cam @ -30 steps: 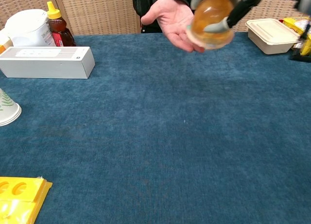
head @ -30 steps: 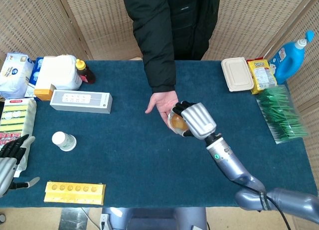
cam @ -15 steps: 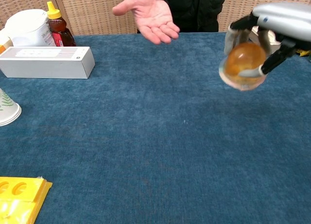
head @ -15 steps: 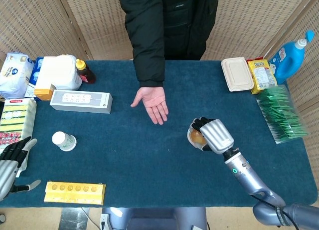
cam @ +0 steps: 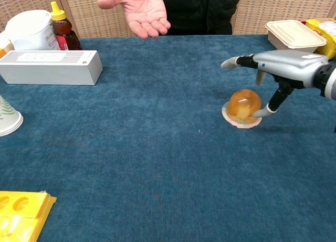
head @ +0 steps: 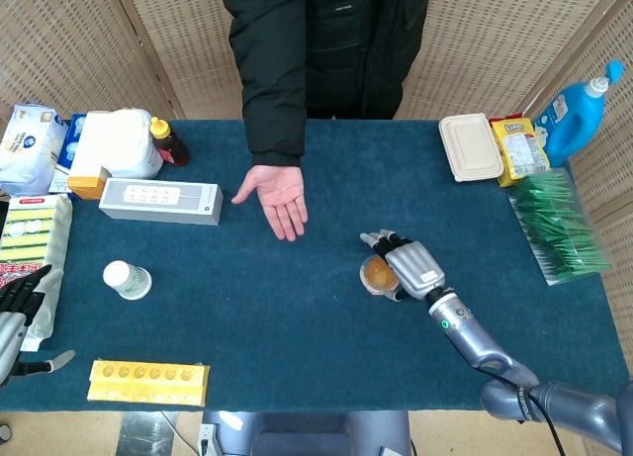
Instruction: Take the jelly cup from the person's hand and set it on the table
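The jelly cup (head: 377,274) (cam: 243,106), an orange dome on a pale rim, sits rim-down on the blue table (cam: 157,147), right of centre. My right hand (head: 410,263) (cam: 283,63) hovers just over and behind it. Its fingers are stretched out flat above the cup, and only the thumb tip (cam: 262,112) touches the cup's side. The person's hand (head: 279,197) (cam: 137,8) is empty, palm up, off to the far left of the cup. My left hand (head: 18,313) shows at the table's lower left edge, fingers apart and holding nothing.
A long white box (head: 160,200) and an overturned paper cup (head: 127,279) lie at the left, and a yellow tray (head: 148,382) at the front left. A takeaway box (head: 470,147), a blue detergent bottle (head: 574,105) and green packets (head: 559,224) line the right side.
My right hand carried the jelly cup from the person's palm down to the table and its fingers spread off it. The person's hand drew back to the left, empty.
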`<state>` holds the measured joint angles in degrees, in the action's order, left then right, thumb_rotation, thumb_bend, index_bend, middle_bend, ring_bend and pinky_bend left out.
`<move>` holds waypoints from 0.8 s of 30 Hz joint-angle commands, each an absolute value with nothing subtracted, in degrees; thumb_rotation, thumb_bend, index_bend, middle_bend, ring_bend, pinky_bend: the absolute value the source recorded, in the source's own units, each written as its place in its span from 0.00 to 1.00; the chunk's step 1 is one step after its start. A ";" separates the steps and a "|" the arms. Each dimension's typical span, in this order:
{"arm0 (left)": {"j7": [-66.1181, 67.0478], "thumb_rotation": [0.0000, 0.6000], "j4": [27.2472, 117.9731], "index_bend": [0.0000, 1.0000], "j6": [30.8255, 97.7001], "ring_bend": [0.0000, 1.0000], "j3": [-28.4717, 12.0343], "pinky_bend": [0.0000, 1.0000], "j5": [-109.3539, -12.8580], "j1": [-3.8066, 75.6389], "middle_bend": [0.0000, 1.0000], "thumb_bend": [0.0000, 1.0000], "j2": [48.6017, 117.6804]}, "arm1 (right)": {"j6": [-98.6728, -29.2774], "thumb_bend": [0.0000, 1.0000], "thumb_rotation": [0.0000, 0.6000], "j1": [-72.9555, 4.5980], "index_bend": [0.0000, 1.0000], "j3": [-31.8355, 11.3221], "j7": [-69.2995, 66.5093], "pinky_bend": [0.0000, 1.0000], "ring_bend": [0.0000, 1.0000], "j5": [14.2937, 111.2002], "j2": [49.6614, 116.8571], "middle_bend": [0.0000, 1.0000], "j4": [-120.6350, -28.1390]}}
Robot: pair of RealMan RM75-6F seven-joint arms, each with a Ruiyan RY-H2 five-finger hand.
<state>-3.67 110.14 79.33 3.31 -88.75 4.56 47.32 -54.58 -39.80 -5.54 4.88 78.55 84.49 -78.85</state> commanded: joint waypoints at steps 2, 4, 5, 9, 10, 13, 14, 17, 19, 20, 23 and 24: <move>-3.90 1.00 110.18 0.00 79.58 0.00 3.43 0.04 -89.07 4.40 0.00 0.08 47.19 | -61.25 0.19 1.00 -36.32 0.02 -3.98 2.64 0.31 0.07 82.97 78.49 0.08 -85.02; -4.14 1.00 110.13 0.00 79.80 0.00 3.50 0.04 -89.28 4.28 0.00 0.08 47.13 | -65.37 0.19 1.00 -33.91 0.02 -2.65 1.35 0.31 0.07 85.66 75.74 0.08 -87.38; -4.23 1.00 110.10 0.00 79.89 0.00 3.53 0.04 -89.39 4.24 0.00 0.08 47.11 | -67.70 0.18 1.00 -32.51 0.02 -1.90 0.65 0.31 0.07 87.03 74.43 0.08 -88.24; -4.15 1.00 109.98 0.00 80.21 0.00 3.73 0.04 -90.07 4.07 0.00 0.08 47.13 | -77.30 0.13 1.00 -26.30 0.02 1.27 -1.51 0.28 0.07 91.75 70.07 0.09 -89.25; -4.04 1.00 109.98 0.00 80.26 0.00 3.79 0.04 -90.25 4.03 0.00 0.08 47.15 | -79.55 0.11 1.00 -24.75 0.02 1.99 -1.86 0.27 0.07 92.67 69.23 0.09 -88.90; -3.34 1.00 110.01 0.00 80.49 0.00 3.99 0.04 -90.74 3.86 0.00 0.08 47.33 | -85.60 0.06 1.00 -20.26 0.03 3.83 -2.57 0.22 0.06 94.60 67.35 0.10 -87.02; -3.08 1.00 110.05 0.00 80.59 0.00 4.06 0.04 -90.91 3.79 0.00 0.08 47.43 | -87.32 0.05 1.00 -18.84 0.03 4.37 -3.16 0.21 0.05 94.97 66.91 0.09 -86.33; -2.25 1.00 110.15 0.00 80.97 0.00 4.27 0.04 -91.44 3.51 0.00 0.08 47.75 | -91.72 0.04 1.00 -14.89 0.03 5.65 -5.37 0.16 0.02 95.46 65.93 0.06 -84.26; -1.55 1.00 110.21 0.00 81.27 0.00 4.39 0.04 -91.73 3.30 0.00 0.08 48.04 | -94.23 0.03 1.00 -12.44 0.02 6.25 -6.74 0.13 0.00 95.48 65.75 0.05 -83.01; -1.23 1.00 110.26 0.00 81.39 0.00 4.47 0.04 -91.89 3.19 0.00 0.08 48.18 | -95.29 0.03 1.00 -11.27 0.02 6.51 -7.05 0.12 0.00 95.42 65.71 0.05 -82.45; 1.01 1.00 110.40 0.00 81.86 0.00 4.88 0.04 -92.75 2.72 0.00 0.08 49.01 | -100.96 0.01 1.00 -6.30 0.02 7.37 -11.90 0.08 0.00 95.42 66.61 0.05 -80.50; 1.79 1.00 110.50 0.00 82.00 0.00 4.89 0.04 -92.75 2.57 0.00 0.08 49.37 | -102.00 0.00 1.00 -5.40 0.02 7.14 -13.36 0.07 0.00 95.35 67.14 0.05 -79.72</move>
<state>0.63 110.34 81.66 4.70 -92.41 2.90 48.76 -98.53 -8.98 6.40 -9.14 95.13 66.49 -82.05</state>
